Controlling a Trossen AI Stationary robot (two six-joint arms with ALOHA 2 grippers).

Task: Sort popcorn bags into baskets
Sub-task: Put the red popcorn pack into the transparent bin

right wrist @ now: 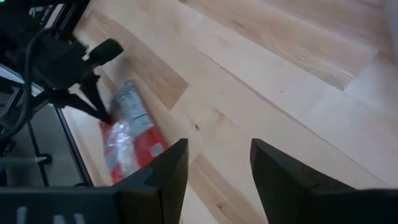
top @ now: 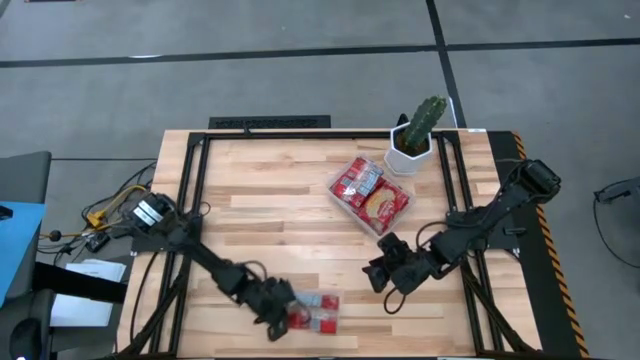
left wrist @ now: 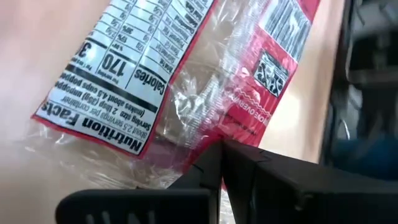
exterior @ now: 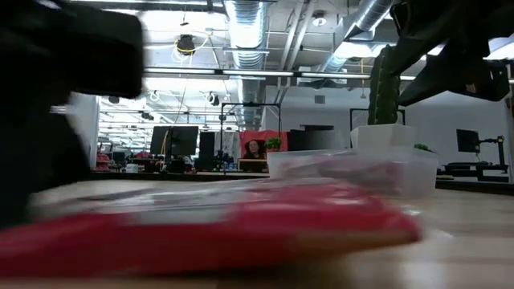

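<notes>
One red and white popcorn bag (top: 318, 312) lies flat near the table's near edge; the low view shows it close up (exterior: 209, 229). My left gripper (top: 278, 308) is at the bag's left end, shut on it. In its wrist view (left wrist: 222, 165) the nutrition label faces up. My right gripper (top: 378, 272) hangs open over bare wood to the right of the bag and touches nothing. From its wrist view (right wrist: 217, 168) the bag (right wrist: 127, 137) shows farther off. The clear tray (top: 400, 222) stands at centre right with several bags (top: 368, 192) inside. My left gripper pinches the bag's clear crimped end (left wrist: 205, 146) between its two fingers, coming low from the table's left and slanting down. The fingers themselves hide how far back the wrapper reaches. The bag lies flat on the table beyond the fingers.
A white pot with a green cactus (top: 410, 155) stands just beyond the tray's far right corner, and shows behind the tray (exterior: 353, 172) in the low view. Black frame rails run along the table's left, right and far sides. Bare wood lies between the bag and the tray.
</notes>
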